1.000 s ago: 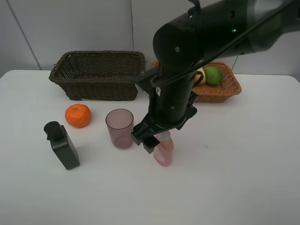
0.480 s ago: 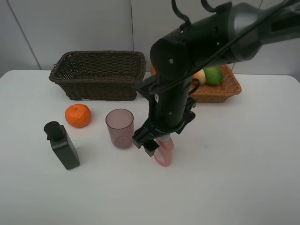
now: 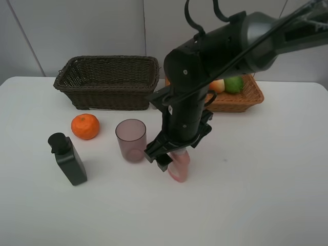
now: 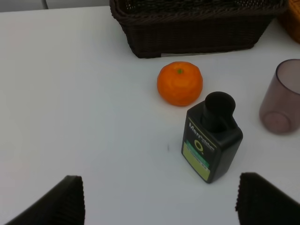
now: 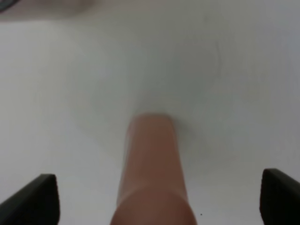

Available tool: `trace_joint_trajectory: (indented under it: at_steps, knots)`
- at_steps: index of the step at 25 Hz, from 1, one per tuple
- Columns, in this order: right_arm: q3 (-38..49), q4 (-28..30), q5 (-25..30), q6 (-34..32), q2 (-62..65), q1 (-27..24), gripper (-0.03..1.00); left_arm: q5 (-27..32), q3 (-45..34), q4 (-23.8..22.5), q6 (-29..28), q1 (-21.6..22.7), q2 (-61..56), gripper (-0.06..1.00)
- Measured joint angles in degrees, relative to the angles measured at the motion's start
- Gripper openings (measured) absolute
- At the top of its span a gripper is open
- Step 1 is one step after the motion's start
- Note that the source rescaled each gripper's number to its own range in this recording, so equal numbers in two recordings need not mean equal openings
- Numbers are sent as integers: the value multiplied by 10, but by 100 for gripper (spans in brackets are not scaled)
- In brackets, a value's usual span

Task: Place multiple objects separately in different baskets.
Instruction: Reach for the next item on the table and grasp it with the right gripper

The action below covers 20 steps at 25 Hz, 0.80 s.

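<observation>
Your right gripper (image 3: 165, 160) hangs spread wide with nothing in it, pointing down at the worktop (image 3: 266, 179) near the middle. The pink bottle (image 3: 179, 169) is right there: in the wrist view it fills the gap between the two jaws, with clear space on either side and no contact that I can see. Its long axis runs along the line of the gripper's reach rather than across it, so the jaws stand on the bottle's two long sides. That is the relation you need for a squeeze. The view is too blurred to say whether the bottle stands straight or leans.

Just beside it, on the left arm's side, is the mauve cup (image 3: 131, 139), close enough to nudge. Farther back, the dark basket (image 3: 110, 95) looks the likelier home, since fruit sits in the tan basket (image 3: 241, 100).

Your left gripper (image 4: 166, 204) is also wide and empty, and nearer the black pump bottle (image 4: 212, 140), so this pick belongs to the right.
</observation>
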<state>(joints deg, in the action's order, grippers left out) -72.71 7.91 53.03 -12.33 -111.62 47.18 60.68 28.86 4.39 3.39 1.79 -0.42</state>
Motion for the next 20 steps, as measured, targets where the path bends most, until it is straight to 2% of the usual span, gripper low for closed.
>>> trace_joint_trajectory:
  at_steps: [20]
  knots:
    - [0,-5,7,1,-25,0,95,0,0,0,0,0,0,85]
